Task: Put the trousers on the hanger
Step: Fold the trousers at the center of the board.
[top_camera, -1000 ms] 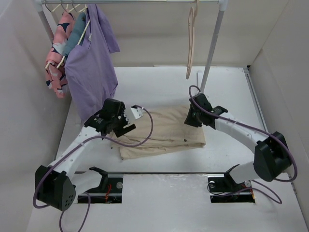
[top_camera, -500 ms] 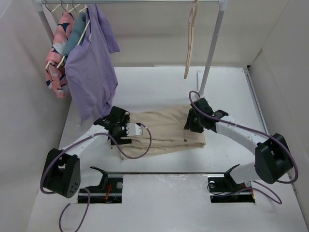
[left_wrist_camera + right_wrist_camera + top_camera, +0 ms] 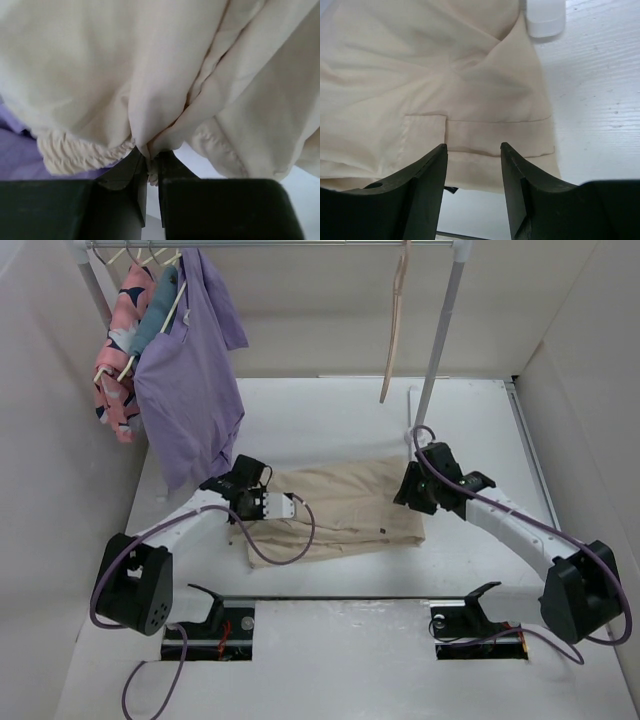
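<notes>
The cream-beige trousers (image 3: 340,505) lie wrinkled on the white table between the two arms. My left gripper (image 3: 258,512) sits at their left edge. In the left wrist view it (image 3: 152,160) is shut on a pinched fold of the trousers (image 3: 150,75) beside the gathered waistband. My right gripper (image 3: 412,492) hovers at the trousers' right end. In the right wrist view it (image 3: 472,146) is open, with flat cloth (image 3: 445,85) below and nothing between its fingers. The pale hanger (image 3: 393,330) hangs by its hook from the rail at the back, apart from both grippers.
A purple shirt (image 3: 190,380) and a pink patterned garment (image 3: 120,350) hang on wooden hangers at the rail's left end. The rack's right pole (image 3: 440,335) stands just behind the right gripper, its white foot (image 3: 545,17) touching the trousers' edge. Walls close in both sides.
My left gripper came down to the trousers' left edge and closed on a fold. My right gripper shifted slightly right and opened wider.
</notes>
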Robot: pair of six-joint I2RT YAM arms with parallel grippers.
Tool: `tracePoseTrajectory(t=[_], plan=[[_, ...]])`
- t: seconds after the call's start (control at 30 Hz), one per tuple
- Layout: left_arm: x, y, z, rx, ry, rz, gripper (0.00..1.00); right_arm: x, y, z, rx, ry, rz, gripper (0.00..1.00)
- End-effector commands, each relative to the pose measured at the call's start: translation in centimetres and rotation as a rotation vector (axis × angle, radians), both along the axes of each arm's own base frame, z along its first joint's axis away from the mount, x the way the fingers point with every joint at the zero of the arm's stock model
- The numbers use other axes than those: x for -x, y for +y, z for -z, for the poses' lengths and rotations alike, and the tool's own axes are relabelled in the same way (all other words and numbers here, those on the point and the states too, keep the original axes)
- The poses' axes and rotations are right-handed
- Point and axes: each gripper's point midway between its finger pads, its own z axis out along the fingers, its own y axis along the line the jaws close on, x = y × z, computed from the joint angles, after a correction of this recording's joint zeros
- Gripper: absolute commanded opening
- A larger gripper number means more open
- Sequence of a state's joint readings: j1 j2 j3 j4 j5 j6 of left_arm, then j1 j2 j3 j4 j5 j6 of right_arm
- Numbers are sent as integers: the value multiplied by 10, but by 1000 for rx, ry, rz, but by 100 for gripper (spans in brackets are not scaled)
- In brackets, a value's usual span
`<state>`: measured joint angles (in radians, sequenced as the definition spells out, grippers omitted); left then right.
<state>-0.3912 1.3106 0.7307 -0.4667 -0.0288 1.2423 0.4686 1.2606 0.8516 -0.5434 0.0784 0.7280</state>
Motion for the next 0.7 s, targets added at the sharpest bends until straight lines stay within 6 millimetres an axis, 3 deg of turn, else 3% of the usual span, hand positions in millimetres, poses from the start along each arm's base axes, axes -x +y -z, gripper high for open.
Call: tracePoseTrajectory(t=[0.0, 0.23, 0.47, 0.5, 0.57, 0.67], plan=[[-14, -6, -34, 36, -45, -31, 0, 0, -12, -2, 17, -10, 15, 52], [0, -10, -72, 72, -61, 2, 0, 0, -13, 5, 19, 0, 12, 52], [61, -23, -109, 115, 77, 256, 0, -2, -21, 17, 1, 45, 40, 51], [78, -20, -106, 99, 147, 293, 0, 0, -22, 20, 5, 54, 40, 51], [84, -23, -103, 105, 159, 292, 0, -3, -24, 22, 0, 57, 57, 51], [102, -13, -71, 22, 232, 354, 5, -6, -20, 25, -9, 59, 50, 51]])
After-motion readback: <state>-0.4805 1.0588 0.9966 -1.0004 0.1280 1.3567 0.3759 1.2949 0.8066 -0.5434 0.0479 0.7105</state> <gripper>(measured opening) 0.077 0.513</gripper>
